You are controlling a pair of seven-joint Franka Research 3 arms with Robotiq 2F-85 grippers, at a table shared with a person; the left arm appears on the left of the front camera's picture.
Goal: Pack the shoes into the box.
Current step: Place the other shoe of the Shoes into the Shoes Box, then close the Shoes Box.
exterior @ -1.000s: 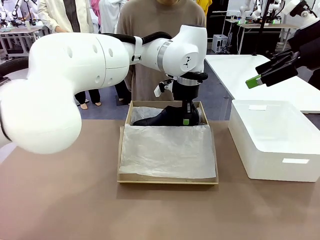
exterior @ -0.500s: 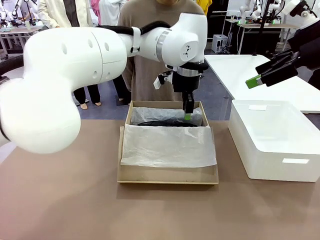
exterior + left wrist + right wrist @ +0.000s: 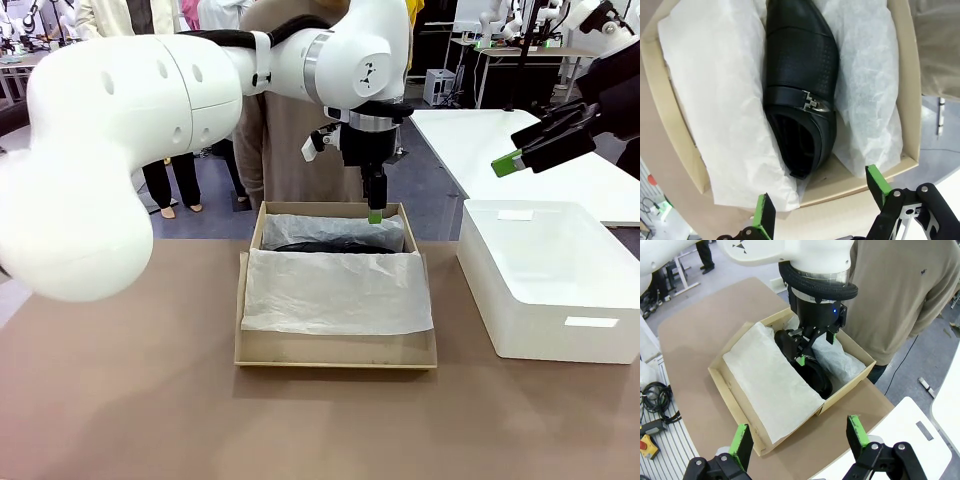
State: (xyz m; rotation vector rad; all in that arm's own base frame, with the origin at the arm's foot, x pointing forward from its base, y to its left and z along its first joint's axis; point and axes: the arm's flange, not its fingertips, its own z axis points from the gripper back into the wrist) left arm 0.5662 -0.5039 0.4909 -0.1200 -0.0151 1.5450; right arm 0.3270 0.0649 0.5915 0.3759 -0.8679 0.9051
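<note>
A wide brown counter point(image 3: 120, 400) carries everything. The big white left arm point(image 3: 150, 110) reaches across it from the left side and bends down over the far end of the box. A person in a tan top point(image 3: 900, 290) stands right behind the box at the far side of the counter. A white plastic tub point(image 3: 540, 335) sits on the counter just beside the box, on the right. The brown cardboard box point(image 3: 335, 355) lies open in the middle of the counter. A sheet of white tissue paper point(image 3: 335, 295) covers its near part. One shiny black shoe point(image 3: 800, 85) lies in the far part of the box, tucked between folds of the white paper. The left gripper point(image 3: 374, 212) hangs just above the shoe and does not touch it. Its jaws are spread wide with nothing between them. The right gripper point(image 3: 515, 160) floats high over the tub, well apart from the box. Its jaws are spread wide too and hold nothing. A small silver buckle point(image 3: 810, 100) shines on the strap of the shoe.
</note>
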